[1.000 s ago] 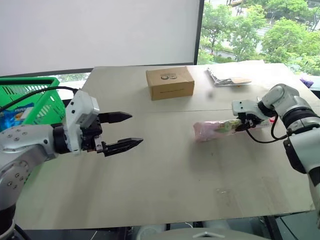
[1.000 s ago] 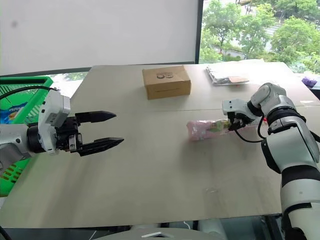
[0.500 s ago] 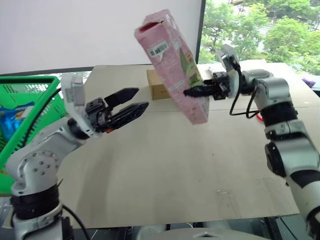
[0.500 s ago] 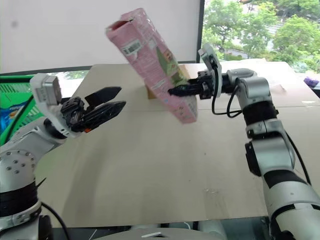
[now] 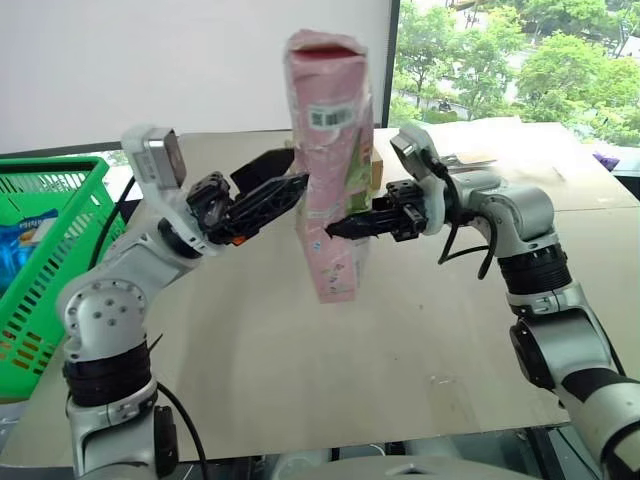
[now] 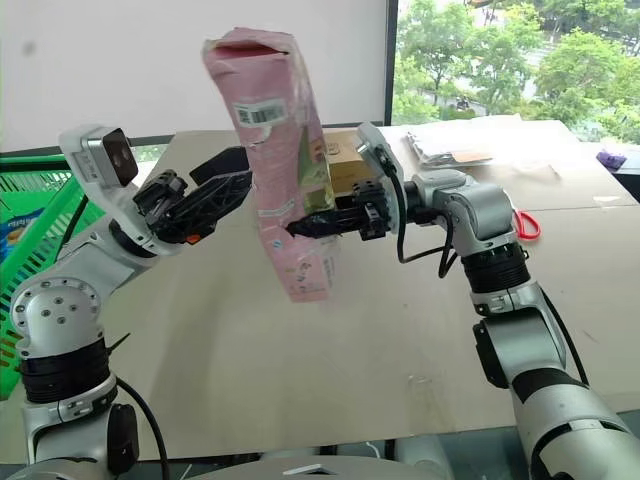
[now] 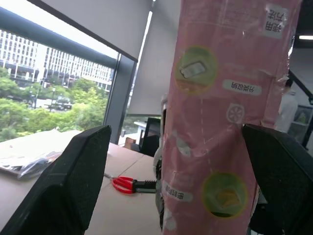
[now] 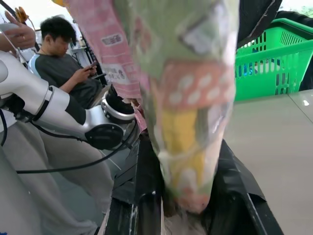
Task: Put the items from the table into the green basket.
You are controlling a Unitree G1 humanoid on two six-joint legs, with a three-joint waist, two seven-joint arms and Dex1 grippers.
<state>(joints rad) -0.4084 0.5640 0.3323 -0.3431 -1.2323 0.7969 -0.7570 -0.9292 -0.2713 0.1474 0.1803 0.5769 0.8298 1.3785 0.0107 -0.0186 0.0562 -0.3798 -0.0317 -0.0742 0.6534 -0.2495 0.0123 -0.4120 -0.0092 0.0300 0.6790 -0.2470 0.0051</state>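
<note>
The long pink packet (image 5: pixel 330 170) with green print hangs nearly upright in the air over the middle of the table (image 5: pixel 400 340). My right gripper (image 5: pixel 335 228) is shut on its lower half from the right. My left gripper (image 5: pixel 295 168) is open at the packet's left edge. In the left wrist view the packet (image 7: pixel 220 98) stands between the two black fingers (image 7: pixel 78 181). The green basket (image 5: pixel 60 190) sits off the table's left side. Scissors with red handles (image 6: pixel 527 225) lie on the table behind my right arm.
A brown cardboard box (image 6: pixel 345 170) stands on the table behind the packet, and a clear bag of papers (image 6: pixel 455 150) lies at the back right. A blue pack (image 5: pixel 20 250) lies inside the basket. A person (image 8: pixel 63 63) sits looking at a phone past my left arm.
My right gripper lifted the pink packet off the table, carried it left and stood it nearly upright. My left gripper rose and swung right until its fingers flank the packet.
</note>
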